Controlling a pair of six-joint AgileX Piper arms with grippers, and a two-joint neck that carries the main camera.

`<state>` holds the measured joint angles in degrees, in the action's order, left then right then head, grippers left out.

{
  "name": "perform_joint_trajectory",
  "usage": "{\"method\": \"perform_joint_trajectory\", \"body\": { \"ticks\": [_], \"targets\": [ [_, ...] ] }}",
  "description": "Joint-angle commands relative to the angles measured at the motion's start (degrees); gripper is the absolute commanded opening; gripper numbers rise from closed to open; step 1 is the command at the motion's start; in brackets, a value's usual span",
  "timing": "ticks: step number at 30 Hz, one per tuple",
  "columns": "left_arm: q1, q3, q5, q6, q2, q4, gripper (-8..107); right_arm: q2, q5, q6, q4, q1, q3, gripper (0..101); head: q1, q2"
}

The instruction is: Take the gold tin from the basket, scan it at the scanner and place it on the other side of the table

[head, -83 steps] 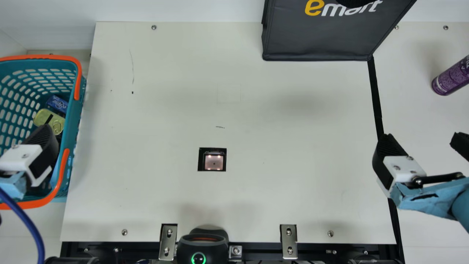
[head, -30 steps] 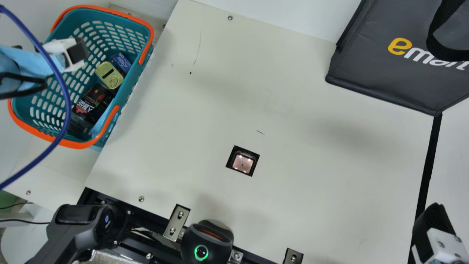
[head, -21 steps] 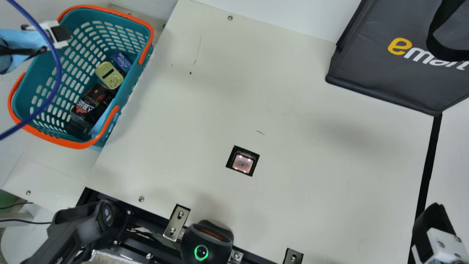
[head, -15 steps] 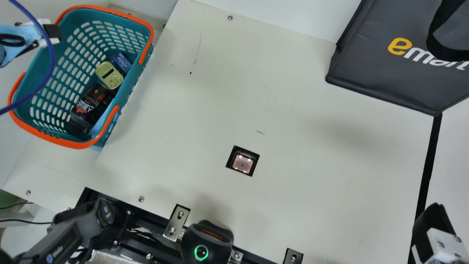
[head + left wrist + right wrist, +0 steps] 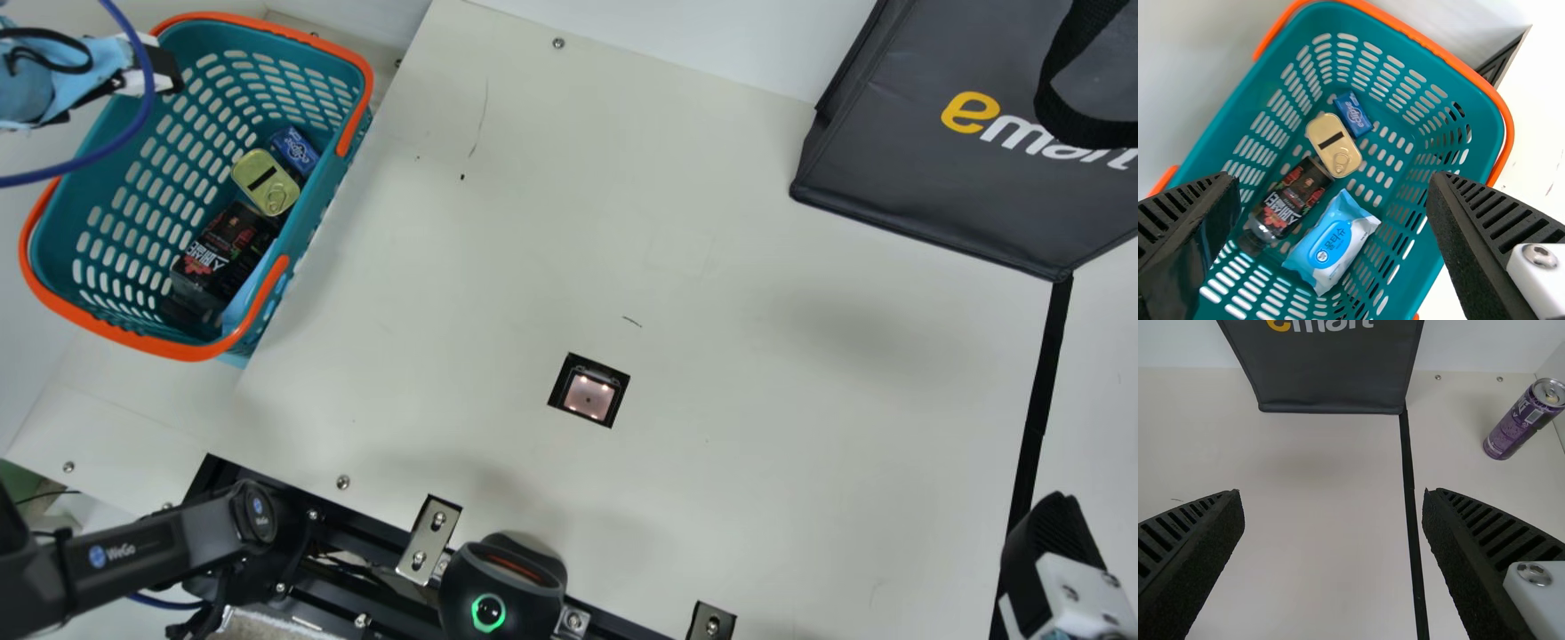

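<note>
My left gripper (image 5: 167, 69) is over the far left rim of the teal basket (image 5: 133, 336) in the main view. In the left wrist view, the left gripper (image 5: 1331, 200) stands wide open above the basket, its fingers apart with nothing between them. The gold tin (image 5: 265, 182) lies on the basket floor beside a blue box; the left wrist view shows the gold tin (image 5: 1333, 145) with its ring pull up. The scanner (image 5: 589, 394) is set into the table. My right gripper (image 5: 1058, 551) is at the lower right, and in the right wrist view the right gripper (image 5: 1333, 520) is open and holds nothing.
With the tin are a small blue box (image 5: 1353, 114), a dark bottle (image 5: 1290, 204) and a wipes pack (image 5: 1332, 243). A black bag (image 5: 960, 142) stands at the back right. Beyond the black tape line (image 5: 1409, 473) is a purple can (image 5: 1521, 423).
The neck camera has turned toward the basket. My left gripper has gone from higher over the basket's near part to its far left rim. The tin still lies in the basket.
</note>
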<state>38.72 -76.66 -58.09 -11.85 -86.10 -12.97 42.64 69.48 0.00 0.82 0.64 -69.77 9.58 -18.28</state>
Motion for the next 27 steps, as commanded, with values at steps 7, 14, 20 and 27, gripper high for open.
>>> {"method": "perform_joint_trajectory", "body": {
  "ticks": [7,14,20,27],
  "targets": [
    [-2.8,-2.1,0.8,0.7,-7.2,0.7,90,0.0,0.0,0.0,0.0,0.0,0.0,95,-1.7,-0.1],
    [-4.8,-2.7,1.8,2.8,-12.0,2.1,90,0.0,0.0,0.0,0.0,0.0,0.0,95,-1.7,-0.1],
    [-5.7,-2.1,2.7,5.3,-15.3,3.1,90,0.0,0.0,0.0,0.0,0.0,0.0,95,-1.7,-0.1],
    [-6.6,-0.1,4.3,9.6,-17.9,4.3,90,0.0,0.0,0.0,0.0,0.0,0.0,95,-1.7,-0.1]
  ]
}}
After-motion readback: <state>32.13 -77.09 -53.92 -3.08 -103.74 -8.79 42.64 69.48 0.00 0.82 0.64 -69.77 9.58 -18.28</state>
